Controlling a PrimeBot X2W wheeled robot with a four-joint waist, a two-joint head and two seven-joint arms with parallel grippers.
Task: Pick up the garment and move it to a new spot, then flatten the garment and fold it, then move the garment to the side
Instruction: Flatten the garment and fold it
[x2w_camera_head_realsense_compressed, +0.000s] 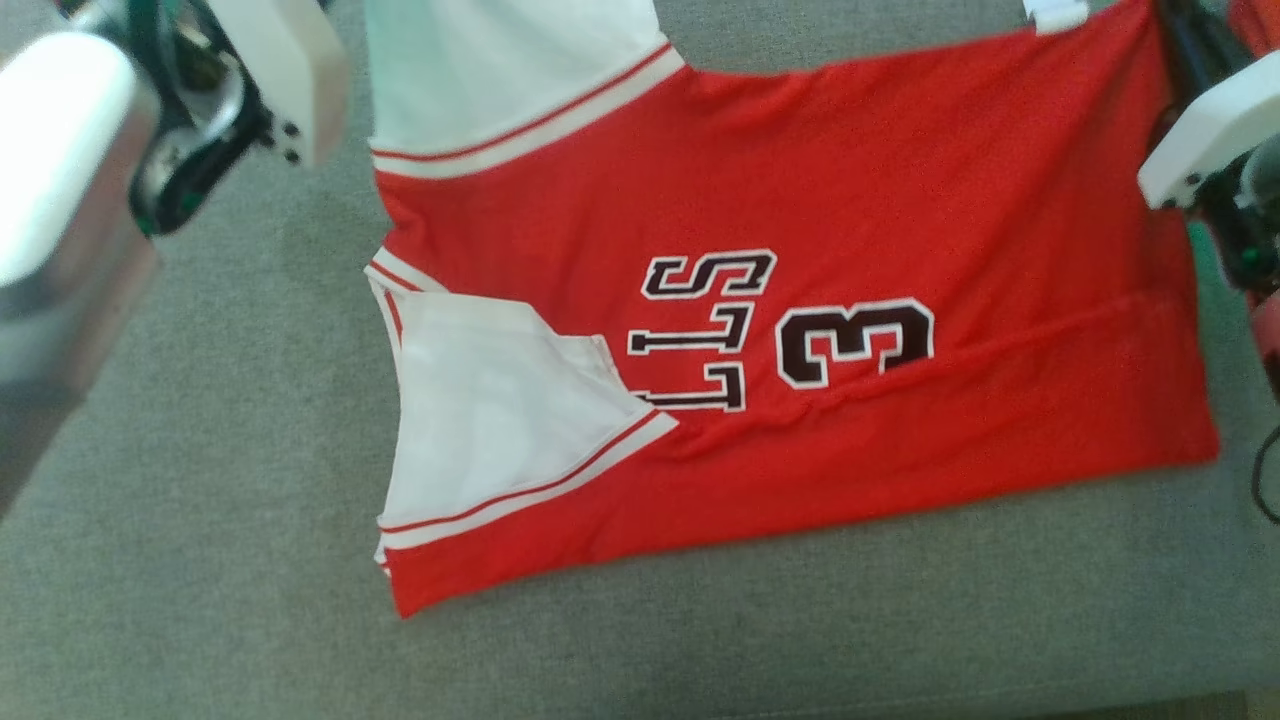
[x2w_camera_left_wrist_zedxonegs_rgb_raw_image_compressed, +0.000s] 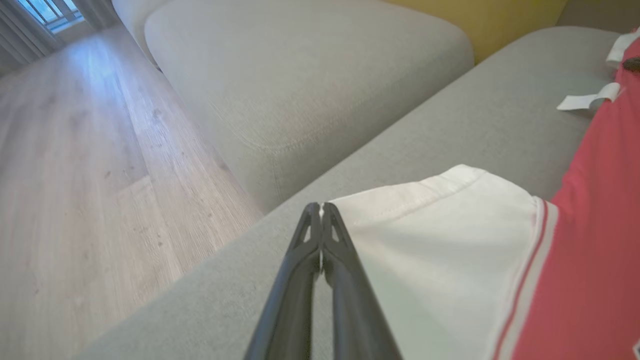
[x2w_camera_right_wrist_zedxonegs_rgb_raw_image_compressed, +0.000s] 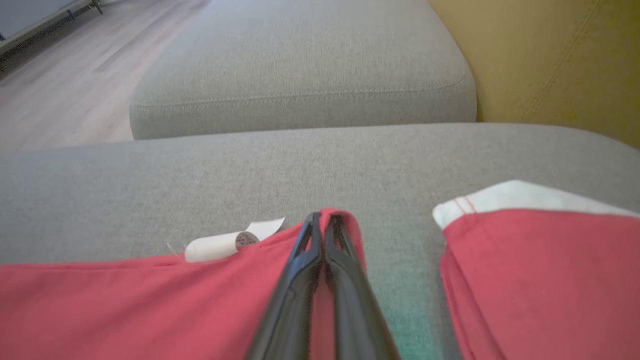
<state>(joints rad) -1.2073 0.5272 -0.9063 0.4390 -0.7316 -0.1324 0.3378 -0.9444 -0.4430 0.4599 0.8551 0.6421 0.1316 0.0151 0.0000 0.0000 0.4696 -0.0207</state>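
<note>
The left pincer (x2w_camera_left_wrist_zedxonegs_rgb_raw_image_compressed: 320, 206) has its two dark fingers pressed together on the hem corner of a white sleeve (x2w_camera_left_wrist_zedxonegs_rgb_raw_image_compressed: 440, 240), a sliver of white cloth showing between the tips. The right pincer (x2w_camera_right_wrist_zedxonegs_rgb_raw_image_compressed: 322, 216) is likewise closed, gripping a raised corner of red hem that wraps around its tips.

Both hold the red basketball jersey (x2w_camera_head_realsense_compressed: 850, 200), which lies spread on the grey fabric sofa seat (x2w_camera_head_realsense_compressed: 200, 550) between the two pincers. From the left pincer the sleeve runs rightward to a red-and-white striped band and then to the red body.

On the chest, black letters edged in white (x2w_camera_head_realsense_compressed: 700, 330) read "LLS", turned sideways in the head view. Beside them sits a black digit "3" (x2w_camera_head_realsense_compressed: 855, 342) in the same outline.

Just left of the right pincer's tips a small white care label (x2w_camera_right_wrist_zedxonegs_rgb_raw_image_compressed: 220, 246) curls off the hem; its dark mark is too small to read.

Right of that pincer lies a second piece of red cloth with a white edge (x2w_camera_right_wrist_zedxonegs_rgb_raw_image_compressed: 525, 270), apart from the gripped corner.

Beyond both pincers stands another grey cushion (x2w_camera_right_wrist_zedxonegs_rgb_raw_image_compressed: 300, 65), with a yellow backrest (x2w_camera_right_wrist_zedxonegs_rgb_raw_image_compressed: 550, 65) to its right and pale wooden floor (x2w_camera_left_wrist_zedxonegs_rgb_raw_image_compressed: 75, 175) to its left.
</note>
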